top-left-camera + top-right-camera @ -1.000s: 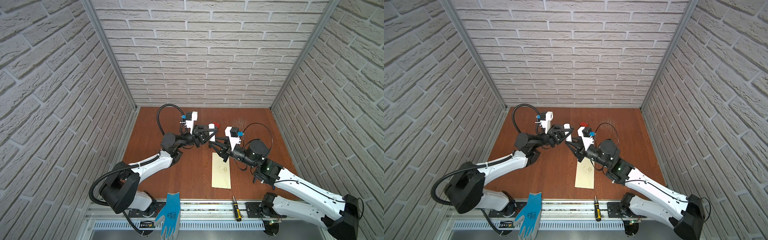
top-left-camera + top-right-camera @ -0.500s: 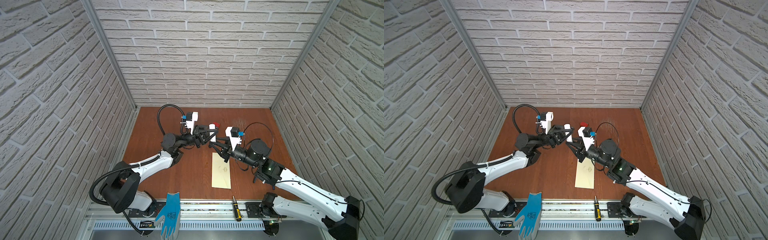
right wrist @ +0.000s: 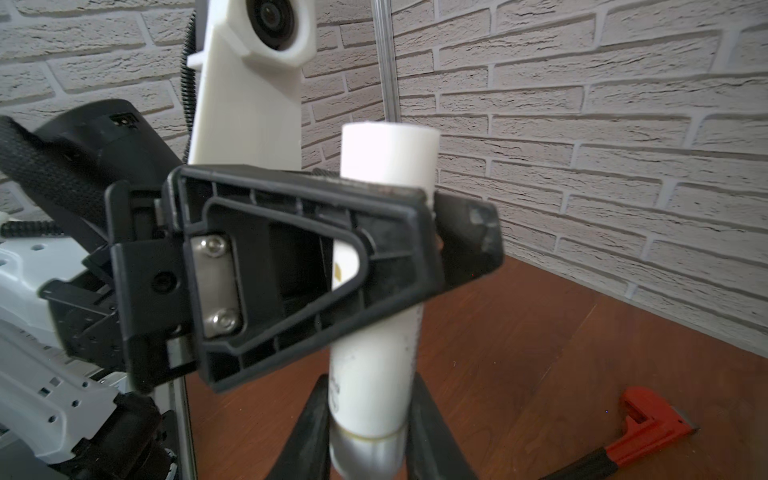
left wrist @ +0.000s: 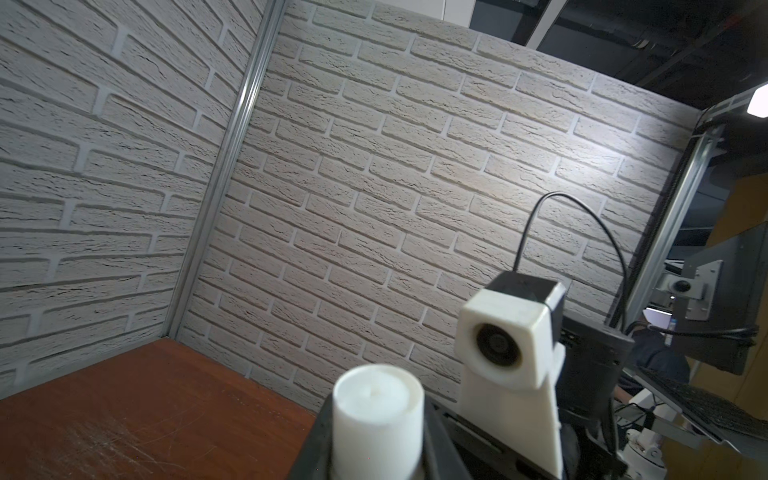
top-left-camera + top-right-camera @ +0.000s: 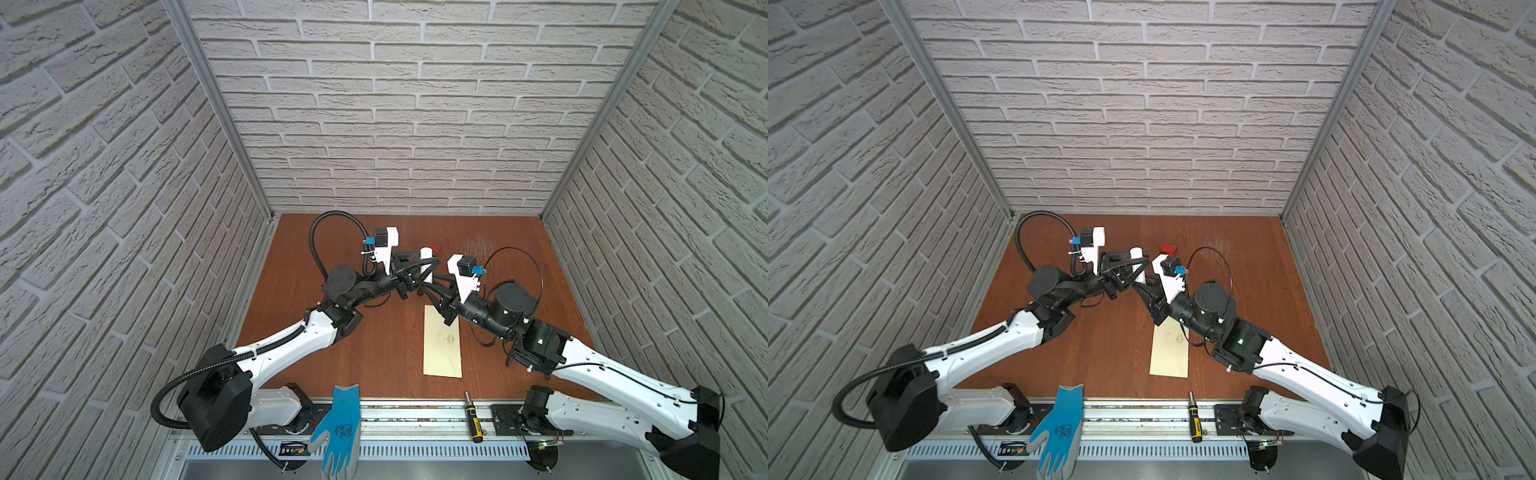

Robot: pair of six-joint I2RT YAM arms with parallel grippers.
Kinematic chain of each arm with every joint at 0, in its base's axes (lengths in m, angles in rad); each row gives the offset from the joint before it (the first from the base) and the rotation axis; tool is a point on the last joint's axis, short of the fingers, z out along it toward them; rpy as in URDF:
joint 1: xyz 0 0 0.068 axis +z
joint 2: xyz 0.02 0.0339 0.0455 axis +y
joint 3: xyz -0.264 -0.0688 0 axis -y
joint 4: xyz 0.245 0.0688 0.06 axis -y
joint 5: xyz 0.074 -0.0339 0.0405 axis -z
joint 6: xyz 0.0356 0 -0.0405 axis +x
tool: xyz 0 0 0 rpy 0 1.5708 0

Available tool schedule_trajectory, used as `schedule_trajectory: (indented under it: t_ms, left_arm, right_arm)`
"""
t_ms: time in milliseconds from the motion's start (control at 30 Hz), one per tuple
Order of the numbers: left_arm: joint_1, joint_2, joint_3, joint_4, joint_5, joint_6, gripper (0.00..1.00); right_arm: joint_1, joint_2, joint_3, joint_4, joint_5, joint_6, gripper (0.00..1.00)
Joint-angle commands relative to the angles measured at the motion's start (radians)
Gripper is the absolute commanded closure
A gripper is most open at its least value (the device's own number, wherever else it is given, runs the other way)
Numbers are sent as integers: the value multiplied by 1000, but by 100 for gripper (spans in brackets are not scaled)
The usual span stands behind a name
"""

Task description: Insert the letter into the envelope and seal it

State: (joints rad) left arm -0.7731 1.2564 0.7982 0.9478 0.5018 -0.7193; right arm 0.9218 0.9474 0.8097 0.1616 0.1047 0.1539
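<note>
White brick walls (image 5: 415, 124) box in a brown wooden tabletop (image 5: 291, 270). The envelope (image 5: 442, 345) lies flat on it, right of centre, long side running toward the front rail, with a faint mark in its middle. In both top views the right arm's wrist overhangs its far end (image 5: 1170, 353).

Just beyond that far end, above the wood, a white glue stick (image 3: 388, 158) stands nearly upright between both arms. The left gripper (image 5: 430, 262) has its fingers pressed closed around the stick's middle. The right gripper (image 3: 370, 415) has its fingers tight against both sides of the grey lower end.

A red-and-black tool (image 3: 648, 424) lies on the table near the back wall. A blue glove (image 5: 338, 428) and a screwdriver (image 5: 473, 422) rest on the front rail.
</note>
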Motion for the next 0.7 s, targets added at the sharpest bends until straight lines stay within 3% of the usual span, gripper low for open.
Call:
schedule_trajectory:
  t_ms: [0,333,467,600,667]
  left_arm:
    - [-19,1,-25,-137,-121,112,100]
    - [-65,16,-30,-147,-207,141,100]
    - [-76,21,-37,-131,-227,147,100]
    - [-75,12,-48,-113,-232,148,100]
    - [-75,-1,-49,-116,-229,161,100]
  right_arm:
    - [104,-14,47,158,198,-130,94]
    - [252,84,63,282,523,-284,94]
    - [325,147,99,335,651,-401,94]
    - [361,187,114,348,703,-465,92]
    - [362,180,97,353,707,-468,87]
